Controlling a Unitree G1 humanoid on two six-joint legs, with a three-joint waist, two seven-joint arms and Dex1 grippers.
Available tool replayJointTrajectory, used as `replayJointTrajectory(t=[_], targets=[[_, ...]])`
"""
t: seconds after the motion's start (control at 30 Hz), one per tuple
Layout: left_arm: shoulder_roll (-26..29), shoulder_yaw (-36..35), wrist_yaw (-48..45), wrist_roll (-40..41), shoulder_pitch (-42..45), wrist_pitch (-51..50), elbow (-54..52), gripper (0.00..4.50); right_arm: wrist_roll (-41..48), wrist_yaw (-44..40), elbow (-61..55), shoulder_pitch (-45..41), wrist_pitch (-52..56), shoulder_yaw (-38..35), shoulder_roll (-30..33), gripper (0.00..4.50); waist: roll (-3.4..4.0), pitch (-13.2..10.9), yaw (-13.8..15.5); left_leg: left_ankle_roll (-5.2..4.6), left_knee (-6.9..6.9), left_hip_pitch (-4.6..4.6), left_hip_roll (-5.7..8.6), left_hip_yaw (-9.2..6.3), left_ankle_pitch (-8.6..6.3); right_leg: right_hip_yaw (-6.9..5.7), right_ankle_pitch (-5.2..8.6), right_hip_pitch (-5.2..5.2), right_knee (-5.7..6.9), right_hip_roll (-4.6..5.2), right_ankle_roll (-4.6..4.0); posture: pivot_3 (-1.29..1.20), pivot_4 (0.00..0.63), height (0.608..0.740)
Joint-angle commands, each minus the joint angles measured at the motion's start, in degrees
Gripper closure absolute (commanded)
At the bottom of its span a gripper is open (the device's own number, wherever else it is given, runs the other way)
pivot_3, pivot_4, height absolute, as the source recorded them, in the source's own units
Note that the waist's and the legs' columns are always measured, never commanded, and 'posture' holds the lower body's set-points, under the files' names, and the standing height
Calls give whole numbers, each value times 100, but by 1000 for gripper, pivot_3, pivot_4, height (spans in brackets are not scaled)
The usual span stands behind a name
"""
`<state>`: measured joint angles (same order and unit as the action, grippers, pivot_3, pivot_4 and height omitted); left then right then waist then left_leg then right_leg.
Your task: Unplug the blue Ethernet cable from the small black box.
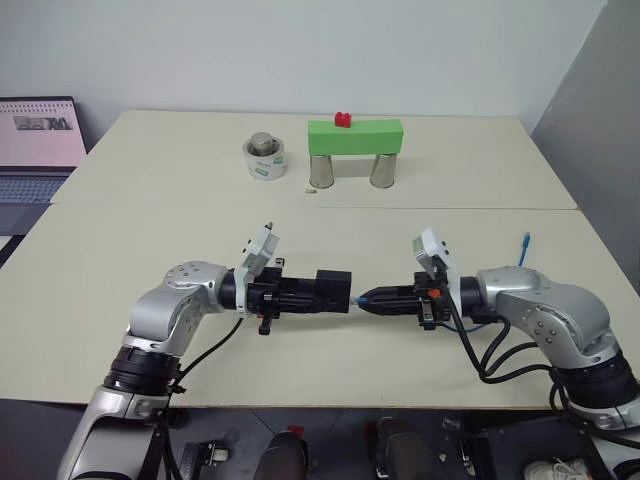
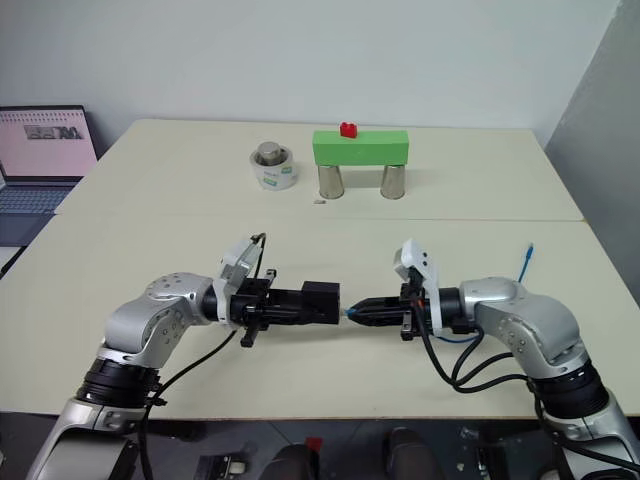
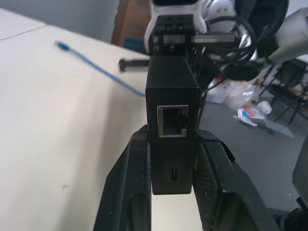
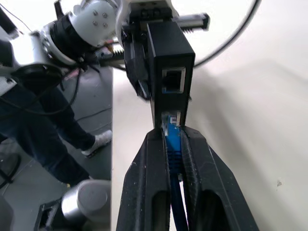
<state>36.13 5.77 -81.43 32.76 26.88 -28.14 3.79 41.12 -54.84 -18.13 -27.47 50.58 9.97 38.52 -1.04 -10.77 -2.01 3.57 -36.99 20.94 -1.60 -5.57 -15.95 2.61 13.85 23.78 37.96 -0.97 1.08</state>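
Both arms are level over the table's [image 1: 150, 250] near edge, fingertips facing. Left gripper [image 1: 318, 296] clamps the small black box [image 1: 333, 290]; right gripper [image 1: 366, 298] pinches the blue Ethernet cable [image 4: 172, 144], plug just clear of the box. Green block [image 1: 355, 136] on cans, tape roll [image 1: 265, 158] far side.

We are seeing the blue Ethernet cable [image 4: 173, 159] running between the right gripper [image 4: 174, 137] fingers, which are covering only a short part of it; the plug tip is sitting so close to the small black box [image 4: 168, 53] that we cannot tell whether it is touching.

In the left wrist view, the left gripper [image 3: 173, 159] fingers are hiding the box's side faces.

The laptop [image 1: 38, 150] is being cut off by the picture's edge.

The label on the white roll [image 1: 265, 160] is proving too small for us to read.

A person's leg [image 4: 43, 139] is being cropped by the right wrist view's edge.
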Motion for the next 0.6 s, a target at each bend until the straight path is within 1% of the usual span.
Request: replayJointTrajectory(t=[0.03, 0.13, 0.23, 0.37, 0.47, 0.53, 0.57, 0.6], targets=[[152, -103, -48, -160, -141, 250, -16, 3712, -98, -115, 28, 4, -178, -254, 136, 4455, 0, 0, -5, 0, 1, 0, 0, 0, 0, 0, 0, 1, 0, 0, 0, 0, 150, 740], [178, -188, 75, -205, -263, 296, -11, 3712, -479, 173, 499, -109, -583, -444, 57, 4456, 0, 0, 1, 0, 1, 3, -1, -2, 0, -2, 0, 3, 0, 0, -1, 0, 150, 740], [136, -278, 283, -222, -316, 306, -17, 3712, -1451, 908, 1461, -404, -1519, -397, -242, 4456, 0, 0, -3, 0, -3, 2, -1, 4, 0, 2, -1, 2, 1, 0, 2, 0, 150, 740], [62, -295, 523, -241, -371, 298, -97, 3712, -2922, 2274, 3182, -882, -2915, -232, -664, 4456, 0, 0, -35, 0, -1, 0, -1, 11, 0, 8, -3, 6, 5, 0, 4, 0, 150, 740], [34, -283, 608, -219, -382, 251, -148, 3712, -3342, 2706, 4032, -1109, -3475, -316, -915, 4456, 0, 0, -35, 0, 3, 13, -1, 13, 0, 10, -3, 20, 6, 0, 3, 0, 150, 740], [17, -286, 739, -222, -406, 189, -200, 3712, -3466, 2788, 4370, -1181, -3664, -373, -1014, 3753, 0, 0, -36, 1, 2, 36, -1, 10, 1, 9, -9, 39, 10, 1, -8, 0, 150, 740], [15, -300, 845, -241, -426, 160, -229, 3712, -3494, 2750, 4369, -1156, -3703, -391, -1021, 3616, 0, 0, -35, 1, 2, 38, -1, 10, 1, 9, -20, 40, 10, 1, -26, 0, 150, 740], [16, -309, 921, -252, -441, 140, -252, 3712, -3514, 2715, 4366, -1138, -3736, -406, -1026, 3295, 1, 0, -35, 1, 2, 40, 0, 10, 1, 9, -20, 42, 10, 3, -26, 0, 150, 740]])
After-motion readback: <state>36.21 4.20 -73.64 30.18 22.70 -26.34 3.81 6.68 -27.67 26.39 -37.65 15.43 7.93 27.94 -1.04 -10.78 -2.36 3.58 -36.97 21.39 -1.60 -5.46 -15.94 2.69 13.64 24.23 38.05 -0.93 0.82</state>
